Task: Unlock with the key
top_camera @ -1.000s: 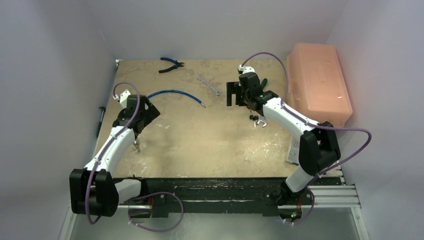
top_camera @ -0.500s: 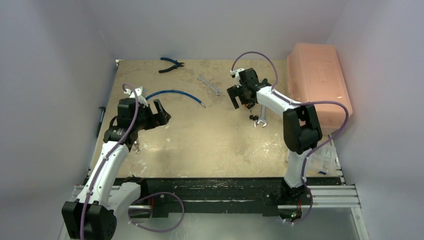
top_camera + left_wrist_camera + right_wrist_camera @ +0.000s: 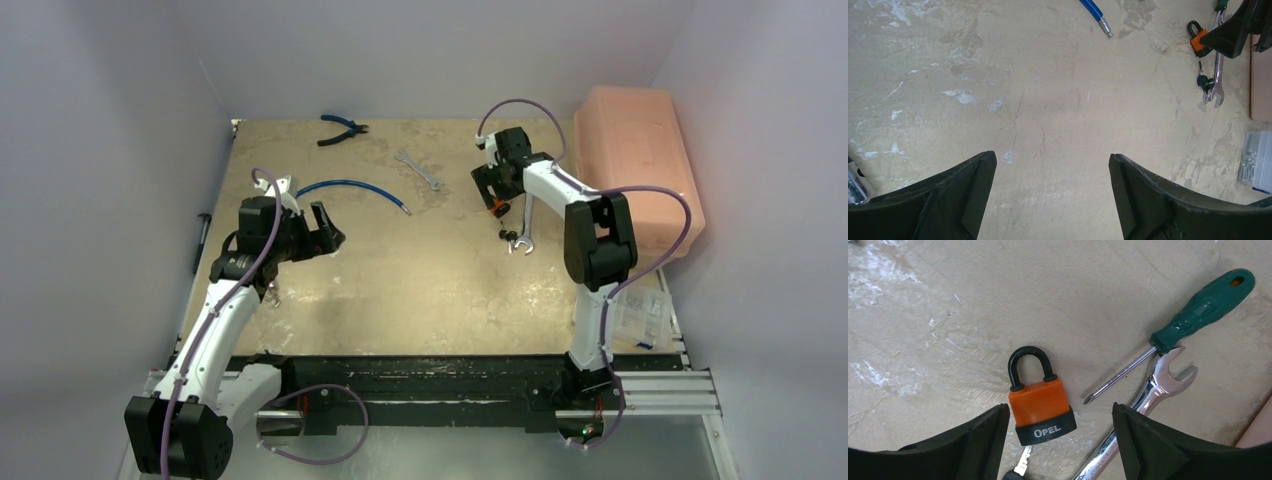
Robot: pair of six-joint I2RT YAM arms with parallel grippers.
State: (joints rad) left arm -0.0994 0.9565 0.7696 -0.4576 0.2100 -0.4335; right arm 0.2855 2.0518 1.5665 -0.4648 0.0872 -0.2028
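Note:
An orange padlock [image 3: 1040,407] with a black shackle and a black base marked OPEL lies flat on the table. A silver key blade [image 3: 1023,466] runs out of its base toward a black key head at the frame's bottom edge. My right gripper [image 3: 1059,412] is open and hovers over the padlock, one finger on each side, touching nothing. From above, the padlock [image 3: 497,207] lies just under the right gripper [image 3: 492,188], with the keys [image 3: 511,237] nearer to me. My left gripper [image 3: 1053,157] is open and empty over bare table, far left of the padlock [image 3: 1198,37].
A green screwdriver [image 3: 1198,307] and a spanner [image 3: 1148,400] lie just right of the padlock. A second spanner [image 3: 418,170], a blue cable [image 3: 350,187] and pliers [image 3: 342,127] lie further back. A pink box [image 3: 635,165] stands at the right edge, and a small clear case [image 3: 640,315] lies nearer.
The right gripper has moved down and slightly right, and now stands over the padlock. The left arm rose and turned its gripper to the right, then moved little.

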